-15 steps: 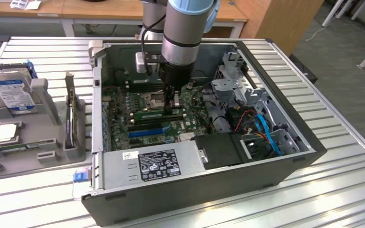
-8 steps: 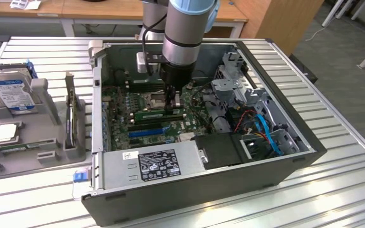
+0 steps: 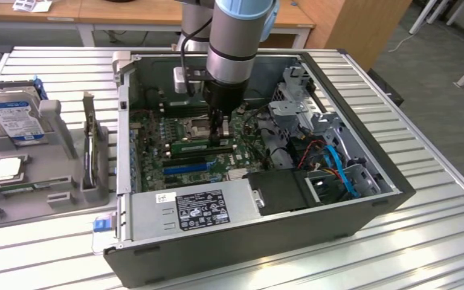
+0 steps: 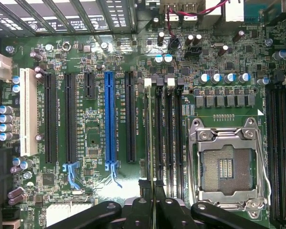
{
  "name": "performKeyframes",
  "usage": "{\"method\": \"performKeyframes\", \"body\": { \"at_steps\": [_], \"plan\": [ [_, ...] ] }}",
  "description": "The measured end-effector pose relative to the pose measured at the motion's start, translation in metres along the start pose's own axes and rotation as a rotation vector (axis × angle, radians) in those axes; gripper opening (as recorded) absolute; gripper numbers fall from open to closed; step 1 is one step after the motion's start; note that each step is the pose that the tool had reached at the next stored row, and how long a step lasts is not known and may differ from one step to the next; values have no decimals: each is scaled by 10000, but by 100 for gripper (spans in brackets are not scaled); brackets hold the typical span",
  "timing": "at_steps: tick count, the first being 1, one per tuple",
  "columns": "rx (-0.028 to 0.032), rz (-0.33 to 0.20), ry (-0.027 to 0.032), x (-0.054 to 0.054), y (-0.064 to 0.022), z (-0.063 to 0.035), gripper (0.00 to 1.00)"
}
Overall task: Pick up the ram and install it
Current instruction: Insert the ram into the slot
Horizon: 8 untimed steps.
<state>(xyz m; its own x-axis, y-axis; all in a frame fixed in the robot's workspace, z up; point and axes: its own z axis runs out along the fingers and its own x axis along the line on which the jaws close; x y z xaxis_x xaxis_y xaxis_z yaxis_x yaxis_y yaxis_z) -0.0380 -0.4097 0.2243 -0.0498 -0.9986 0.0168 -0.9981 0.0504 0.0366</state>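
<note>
My gripper (image 3: 218,134) reaches down into the open computer case (image 3: 361,205), over the motherboard (image 4: 90,133). It is shut on the ram (image 4: 149,133), a thin green stick seen edge-on between the black fingers (image 4: 142,200). The ram runs along the outermost of the black memory slots (image 4: 168,133), beside the empty silver processor socket (image 4: 226,167). In the exterior view the ram (image 3: 200,145) shows as a green strip low on the board under the fingertips. Whether it is pressed fully into the slot I cannot tell.
A blue expansion slot (image 4: 109,114) and several black ones lie beside the memory slots. The power supply (image 3: 191,208) lies along the case's near side, with blue cables at the right end. On a grey holder at the exterior view's left stand a hard drive (image 3: 14,118) and a square processor chip (image 3: 5,169).
</note>
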Motion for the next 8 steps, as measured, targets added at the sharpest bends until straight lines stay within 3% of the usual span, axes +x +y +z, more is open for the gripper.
{"method": "performKeyframes", "body": {
  "at_steps": [8],
  "plan": [
    [1, -31, 2, 0, 0, 1, 13]
  ]
}}
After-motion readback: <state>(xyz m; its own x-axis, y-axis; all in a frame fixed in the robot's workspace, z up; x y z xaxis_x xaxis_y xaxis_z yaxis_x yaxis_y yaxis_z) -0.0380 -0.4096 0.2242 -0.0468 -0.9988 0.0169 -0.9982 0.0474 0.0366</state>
